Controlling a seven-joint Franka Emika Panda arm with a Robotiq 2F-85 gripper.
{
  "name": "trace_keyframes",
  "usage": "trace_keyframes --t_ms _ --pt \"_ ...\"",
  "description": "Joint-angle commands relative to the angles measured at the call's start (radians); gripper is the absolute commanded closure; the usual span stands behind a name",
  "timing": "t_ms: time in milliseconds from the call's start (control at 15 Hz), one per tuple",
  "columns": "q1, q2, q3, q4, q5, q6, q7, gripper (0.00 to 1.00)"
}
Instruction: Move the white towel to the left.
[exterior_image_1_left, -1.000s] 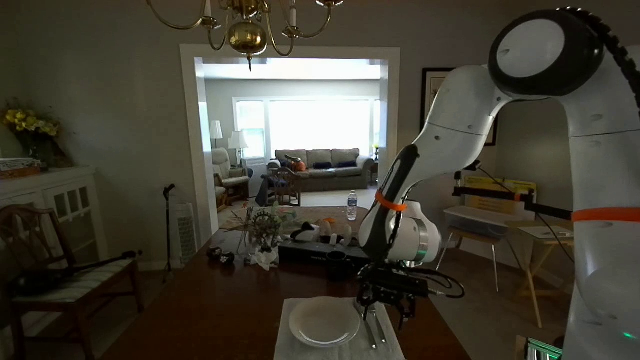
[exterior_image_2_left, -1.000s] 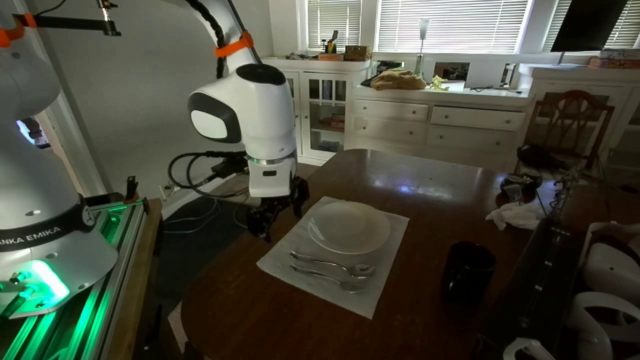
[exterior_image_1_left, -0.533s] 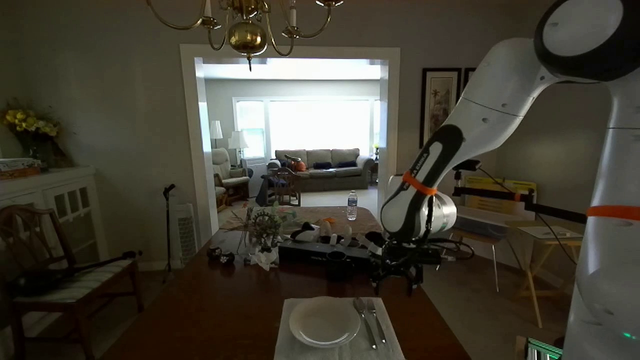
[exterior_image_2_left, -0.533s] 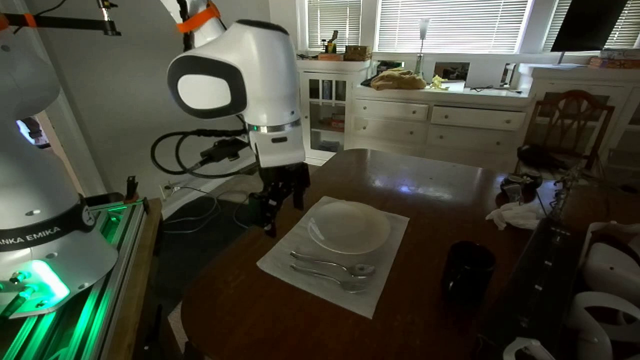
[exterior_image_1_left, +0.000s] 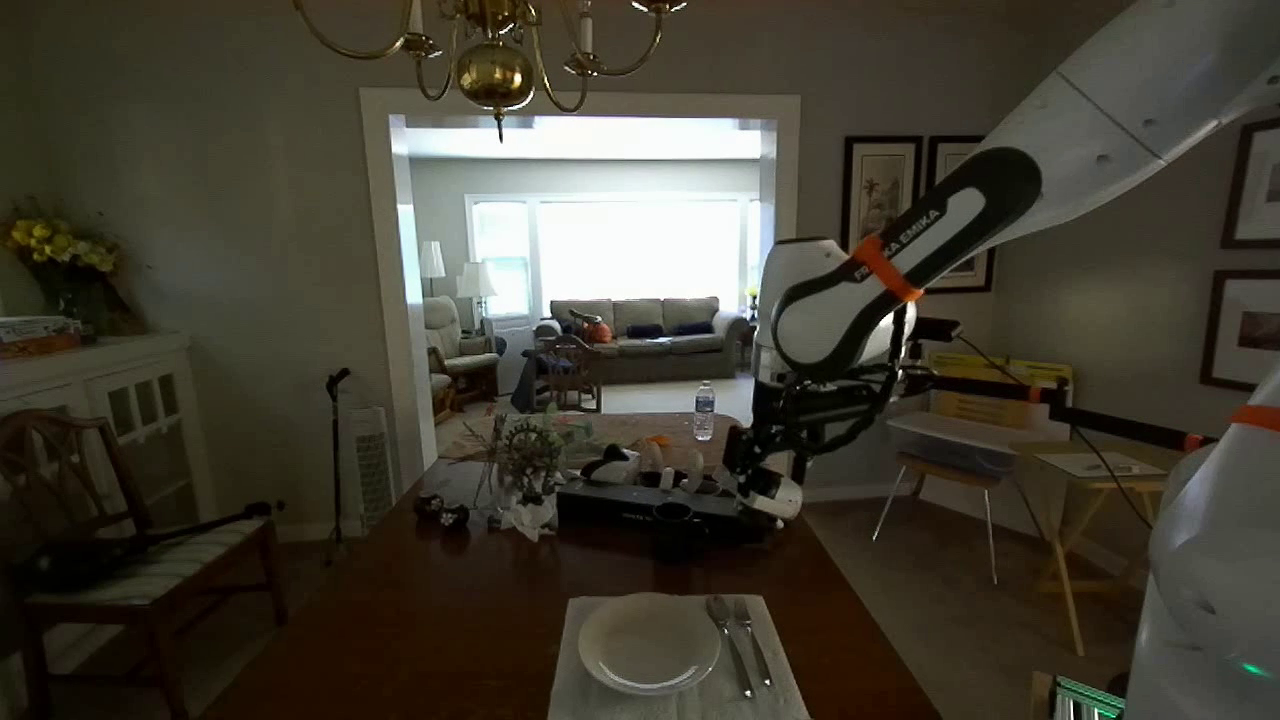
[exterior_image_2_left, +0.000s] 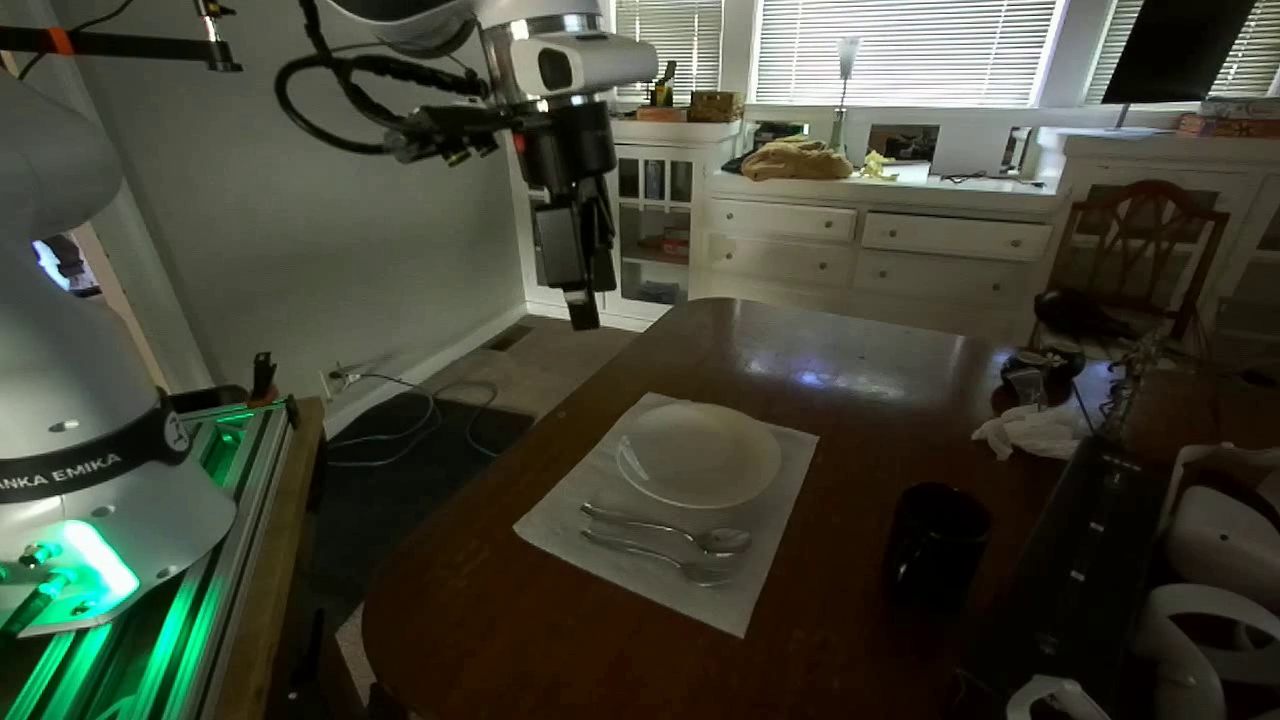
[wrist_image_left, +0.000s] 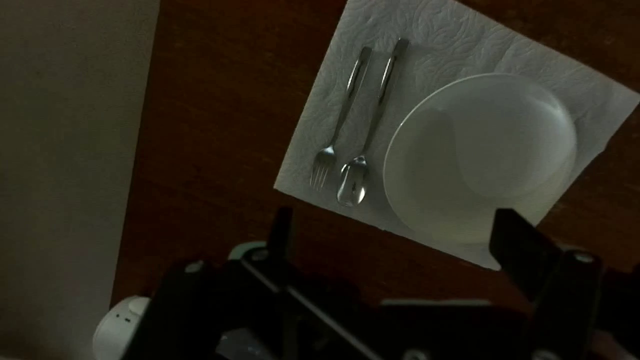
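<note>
The white towel (wrist_image_left: 440, 40), a pale embossed sheet, lies flat on the dark wooden table in both exterior views and the wrist view. On it rest a white round plate (wrist_image_left: 480, 155), a spoon (wrist_image_left: 352, 182) and a fork (wrist_image_left: 324, 162). My gripper (exterior_image_2_left: 590, 300) hangs well above the table, pointing down, at the table's side beyond the towel in an exterior view. In the wrist view the gripper (wrist_image_left: 394, 212) is open, its black fingers far apart with nothing between them. The right finger covers part of the plate's rim and the towel's edge.
A black mug (exterior_image_2_left: 937, 550) stands beside a long black box (exterior_image_1_left: 640, 510). White rounded devices (exterior_image_2_left: 1215, 550), crumpled white tissue (exterior_image_2_left: 1030, 430) and a water bottle (exterior_image_1_left: 704, 412) are also on the table. A brass chandelier (exterior_image_1_left: 495, 75) hangs overhead.
The arm has risen, carrying the gripper up and away from the towel's edge, and the wrist has turned. The towel, plate, spoon and fork have stayed where they were.
</note>
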Motion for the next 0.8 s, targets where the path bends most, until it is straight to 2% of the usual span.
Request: trace_keyframes --t_ms 0,200,733 --pt "-0.005 -0.02 0.01 0.007 0.027 -0.037 -0.049 0.0" --pt "0.01 -0.038 -0.001 0.012 0.059 -0.073 -0.117 0.0" --pt "0.012 -0.037 -0.003 0.012 0.061 -0.073 -0.128 0.0"
